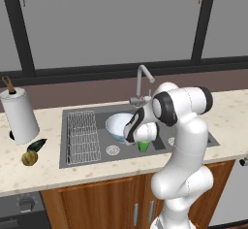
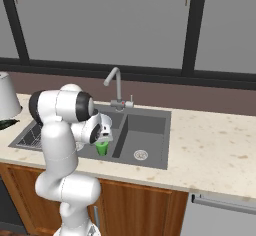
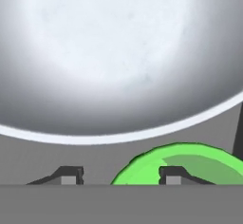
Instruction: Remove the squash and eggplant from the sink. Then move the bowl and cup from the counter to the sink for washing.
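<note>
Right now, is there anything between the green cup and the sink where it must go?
Nothing visible: the cup is already down inside the sink, beside the bowl, with the gripper at its rim.

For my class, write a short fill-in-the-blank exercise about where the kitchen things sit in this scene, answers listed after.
1. The bowl sits inside the ____.
2. The colour of the cup under the claw is ____.
3. The squash and eggplant lie on the counter in front of the white ____ roll.
4. A wire ____ lies in the sink's left part.

Answers: sink; green; paper towel; rack
</note>
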Motion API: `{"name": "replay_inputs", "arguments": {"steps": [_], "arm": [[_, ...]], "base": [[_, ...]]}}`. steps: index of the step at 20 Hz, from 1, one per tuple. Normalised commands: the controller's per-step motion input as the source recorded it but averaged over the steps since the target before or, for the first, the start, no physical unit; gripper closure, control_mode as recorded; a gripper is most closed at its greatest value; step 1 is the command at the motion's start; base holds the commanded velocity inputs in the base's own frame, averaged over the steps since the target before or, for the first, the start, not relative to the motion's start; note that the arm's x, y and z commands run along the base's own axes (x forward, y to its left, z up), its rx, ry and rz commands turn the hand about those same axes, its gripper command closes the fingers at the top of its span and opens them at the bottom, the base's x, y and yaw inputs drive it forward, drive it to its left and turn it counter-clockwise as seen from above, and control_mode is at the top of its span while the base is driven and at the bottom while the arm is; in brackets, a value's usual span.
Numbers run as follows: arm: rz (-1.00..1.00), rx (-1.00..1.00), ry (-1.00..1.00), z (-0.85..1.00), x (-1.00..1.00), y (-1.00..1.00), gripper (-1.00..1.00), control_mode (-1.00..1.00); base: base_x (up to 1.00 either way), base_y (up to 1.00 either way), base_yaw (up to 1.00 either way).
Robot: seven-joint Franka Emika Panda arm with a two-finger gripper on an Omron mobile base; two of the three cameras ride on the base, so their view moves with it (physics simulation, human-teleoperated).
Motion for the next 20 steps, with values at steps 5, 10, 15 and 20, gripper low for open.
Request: {"name": "replay_inputs", "arguments": {"steps": [5,10,15,20], "arm": [[0.0,0.0,0.0,-0.04,0.0,-0.02,-1.0,-1.0],[0.0,0.0,0.0,0.0,0.0,-0.01,-1.0,-1.0],[0.0,0.0,0.0,0.06,0.0,-0.02,-1.0,-1.0],[0.0,0.0,0.0,0.14,0.0,0.0,-1.0,-1.0]], "base": [[0.0,0.0,0.0],[0.0,0.0,0.0],[0.0,0.0,0.0],[0.0,0.0,0.0]]}}
